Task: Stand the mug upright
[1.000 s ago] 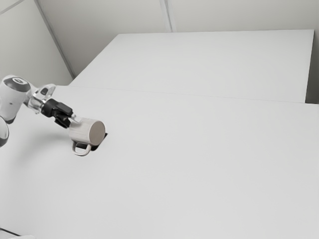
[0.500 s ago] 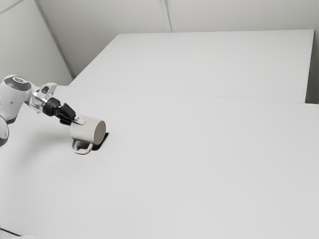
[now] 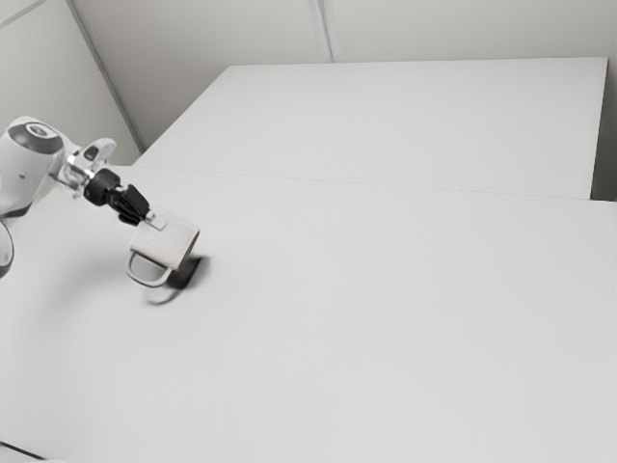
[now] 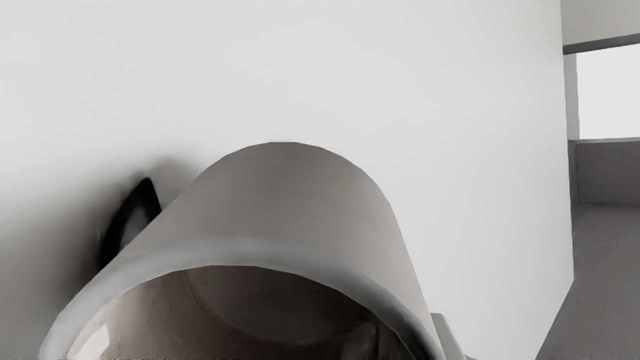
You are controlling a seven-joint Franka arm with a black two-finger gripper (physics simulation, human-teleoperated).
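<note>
Off the table, the light beige mug point(image 3: 166, 241) hangs tilted, its base toward the exterior view's lower right and its handle at the lower left. My gripper point(image 3: 152, 219) is at its upper end, shut on the mug's wall near the rim. In the wrist view the mug point(image 4: 300, 200) has its open mouth toward my hand, with the inside partly visible. There my gripper point(image 4: 417, 345) has one pale fingertip point(image 4: 446, 337) against the outside of the wall; the inner fingertip is hard to make out within the dark interior.
The white table point(image 3: 386, 309) lies below the mug, which casts a dark shadow point(image 3: 185, 274) on it. A second white surface point(image 3: 415, 125) adjoins the far side, with pale walls behind. The table's edge shows in the wrist view.
The mug has risen from the table with my gripper, and its base has tipped downward. Its shadow now stands apart from the handle. The gripper has closed on the wall.
</note>
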